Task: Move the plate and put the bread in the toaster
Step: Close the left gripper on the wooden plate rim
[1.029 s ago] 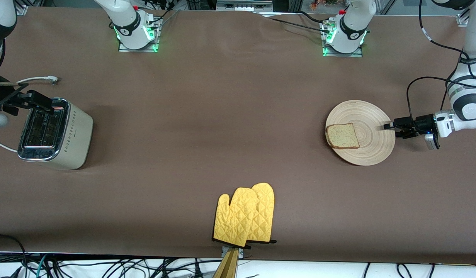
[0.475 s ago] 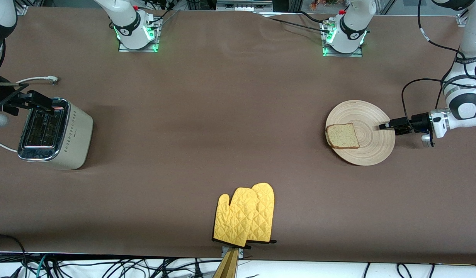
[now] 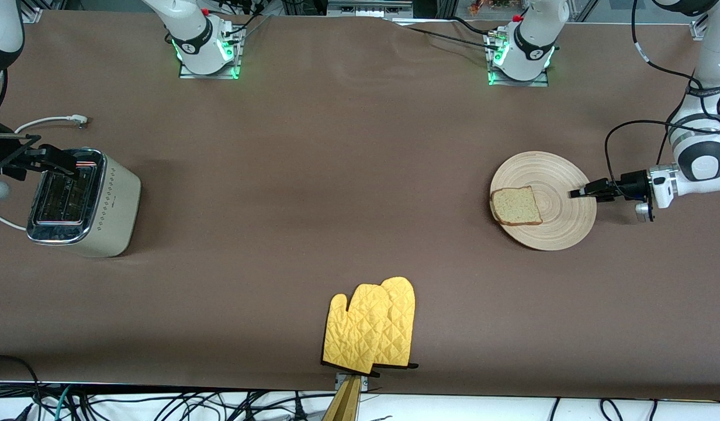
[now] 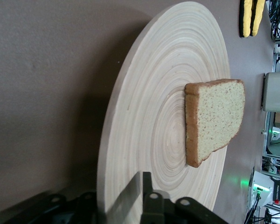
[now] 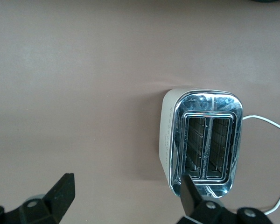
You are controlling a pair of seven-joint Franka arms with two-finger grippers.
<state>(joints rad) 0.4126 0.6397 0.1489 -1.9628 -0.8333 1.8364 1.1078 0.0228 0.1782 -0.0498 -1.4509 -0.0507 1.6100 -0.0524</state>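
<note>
Two white Franka arms are seen, each with black joint bands and a base ringed by green light, mounted on a metal plate; a small red cap is seen on each base. A black cable is looped along the left arm. Black two-finger grippers are fitted: the left gripper (image 3: 577, 192) and the right gripper (image 3: 41, 156)

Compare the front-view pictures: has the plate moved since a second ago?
Yes, slightly. Gripped at its rim by the left gripper, the plate has slid a little toward the right arm's end, judged against the unmoved yellow oven mitts.
</note>
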